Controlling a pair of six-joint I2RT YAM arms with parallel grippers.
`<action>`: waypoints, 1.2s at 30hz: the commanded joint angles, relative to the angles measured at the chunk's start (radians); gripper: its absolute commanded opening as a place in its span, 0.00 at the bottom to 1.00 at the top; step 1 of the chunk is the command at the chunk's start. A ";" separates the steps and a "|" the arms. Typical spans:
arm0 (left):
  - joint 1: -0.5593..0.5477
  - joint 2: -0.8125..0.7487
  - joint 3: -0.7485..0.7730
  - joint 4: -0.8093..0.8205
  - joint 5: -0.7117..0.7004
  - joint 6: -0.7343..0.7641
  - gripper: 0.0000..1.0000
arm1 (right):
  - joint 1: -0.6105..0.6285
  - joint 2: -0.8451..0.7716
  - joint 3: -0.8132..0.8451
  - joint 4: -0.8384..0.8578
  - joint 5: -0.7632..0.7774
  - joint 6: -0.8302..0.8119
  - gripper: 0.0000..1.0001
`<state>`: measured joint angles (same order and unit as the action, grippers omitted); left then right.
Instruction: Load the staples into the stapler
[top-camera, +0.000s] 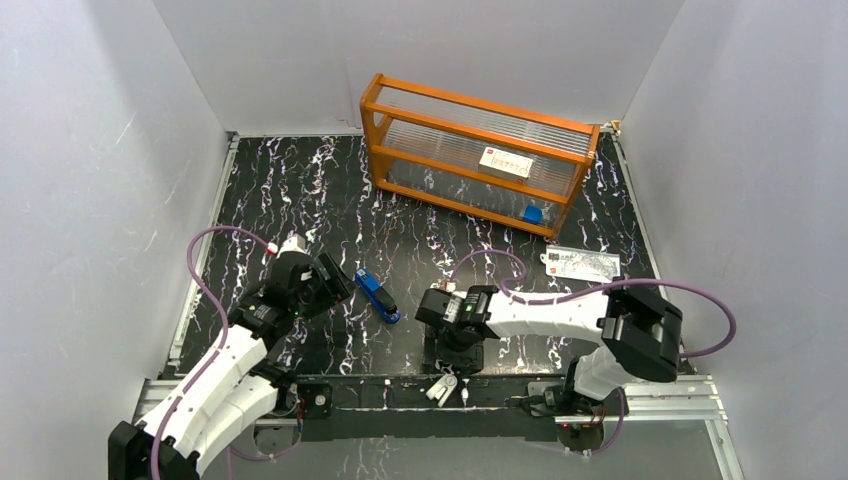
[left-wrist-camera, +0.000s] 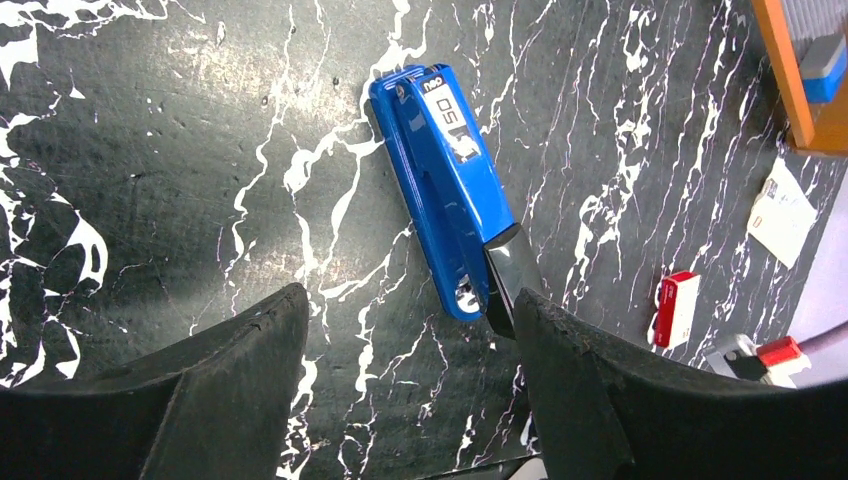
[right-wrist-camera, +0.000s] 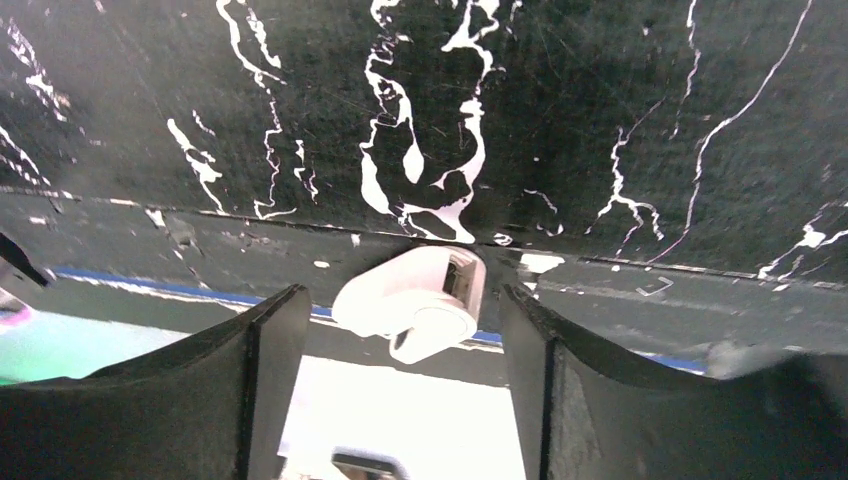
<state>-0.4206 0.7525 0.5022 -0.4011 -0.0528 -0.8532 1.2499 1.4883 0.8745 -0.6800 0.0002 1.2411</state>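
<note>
The blue stapler (top-camera: 377, 296) with a black front end lies flat on the black marbled table, closed as far as I can see. In the left wrist view the stapler (left-wrist-camera: 445, 180) lies just ahead of my left gripper (left-wrist-camera: 405, 335), which is open and empty; its black end is beside the right finger (left-wrist-camera: 570, 350). A small red-and-white box (left-wrist-camera: 676, 308) lies to the right. The staples themselves are out of view. My right gripper (right-wrist-camera: 402, 300) is open at the table's near edge, with a white rounded object (right-wrist-camera: 415, 305) between its fingers, not gripped.
An orange rack (top-camera: 475, 155) with clear panels stands at the back, holding a white label and a small blue item. A white card (top-camera: 583, 264) lies at the right. The white rounded object (top-camera: 441, 387) rests on the near rail. White walls enclose the table.
</note>
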 joint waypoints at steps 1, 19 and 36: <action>0.005 -0.037 -0.014 0.008 0.019 0.048 0.72 | 0.032 0.046 0.053 -0.102 0.009 0.204 0.74; 0.005 -0.114 -0.031 0.018 0.020 0.048 0.72 | 0.101 0.207 0.171 -0.180 0.049 0.424 0.64; 0.004 -0.118 -0.060 0.151 0.489 0.060 0.72 | -0.177 -0.208 -0.095 0.423 0.015 -0.134 0.45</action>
<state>-0.4206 0.6266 0.4667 -0.3222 0.2268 -0.7933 1.1812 1.3617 0.8585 -0.5529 0.0818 1.3472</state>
